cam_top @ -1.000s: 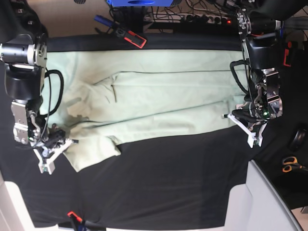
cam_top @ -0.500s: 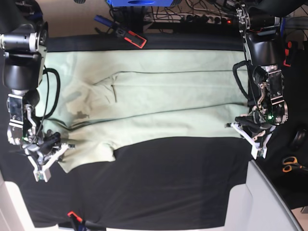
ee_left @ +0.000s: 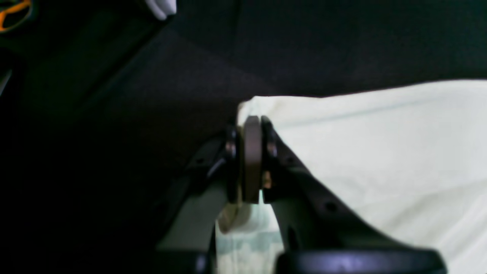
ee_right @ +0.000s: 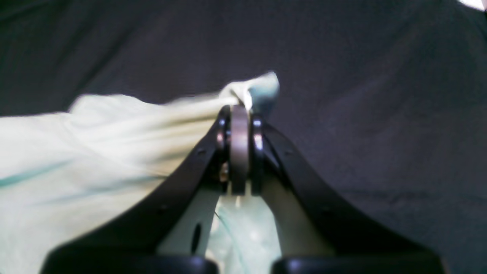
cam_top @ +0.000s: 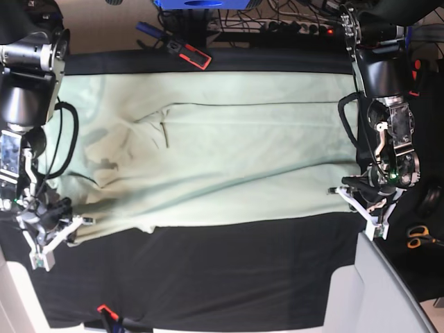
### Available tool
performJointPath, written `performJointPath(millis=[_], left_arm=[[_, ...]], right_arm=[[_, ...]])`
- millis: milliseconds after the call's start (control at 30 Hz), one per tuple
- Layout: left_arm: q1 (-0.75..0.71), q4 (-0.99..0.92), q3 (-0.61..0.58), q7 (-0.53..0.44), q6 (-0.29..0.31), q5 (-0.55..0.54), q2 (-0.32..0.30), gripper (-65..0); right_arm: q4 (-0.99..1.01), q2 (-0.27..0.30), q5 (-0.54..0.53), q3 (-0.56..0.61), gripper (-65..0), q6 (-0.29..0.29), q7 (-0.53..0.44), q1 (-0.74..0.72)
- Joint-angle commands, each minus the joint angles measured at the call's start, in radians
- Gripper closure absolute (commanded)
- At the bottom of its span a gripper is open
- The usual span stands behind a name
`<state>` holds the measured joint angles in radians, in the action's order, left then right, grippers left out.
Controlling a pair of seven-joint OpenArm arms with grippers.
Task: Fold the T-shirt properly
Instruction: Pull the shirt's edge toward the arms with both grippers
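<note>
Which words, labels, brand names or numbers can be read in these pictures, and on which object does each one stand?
None can be read.
T-shirt: plain, no print visible.
Red-and-black tool at the table's far edge: any marking too small to read.
Both wrist views: too blurred for text.

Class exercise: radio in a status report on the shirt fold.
Left gripper and right gripper shut on T-shirt corners. Shirt spread over black cloth. Nothing in the way.

Evenly lit overhead view, sharp, soft shadows only. Dim, soft-focus wrist views: pale mint-green cotton T-shirt (ee_right: pixel 76 152) overexposed and motion-smeared, black cloth table covering (ee_left: pixel 114 114) nearly featureless, near gripper parts blurred.
</note>
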<state>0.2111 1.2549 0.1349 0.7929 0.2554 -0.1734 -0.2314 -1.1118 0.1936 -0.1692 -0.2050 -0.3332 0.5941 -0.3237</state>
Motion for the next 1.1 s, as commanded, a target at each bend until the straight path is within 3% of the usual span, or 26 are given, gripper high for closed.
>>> performJointPath(millis=[0,233,1067], left_arm=[[0.023,0.022,0.002,-0.016,-0.001,0.001,-0.016,0.0],[0.021,0.075,0.002,-0.016,-0.001,0.004,-0.018,0.0],[0.032,0.084,0.001,-0.016,-0.001,0.005,-0.030,0.0]], right_arm=[[-0.038,0.014,-0.006,-0.009,0.0,0.001,-0.018,-0.024],[-0.078,0.014,-0.006,-0.006,0.0,0.001,0.056,-0.016],[-0.155,0.011,-0.005,-0.003,0.0,-0.001,0.054,-0.022]])
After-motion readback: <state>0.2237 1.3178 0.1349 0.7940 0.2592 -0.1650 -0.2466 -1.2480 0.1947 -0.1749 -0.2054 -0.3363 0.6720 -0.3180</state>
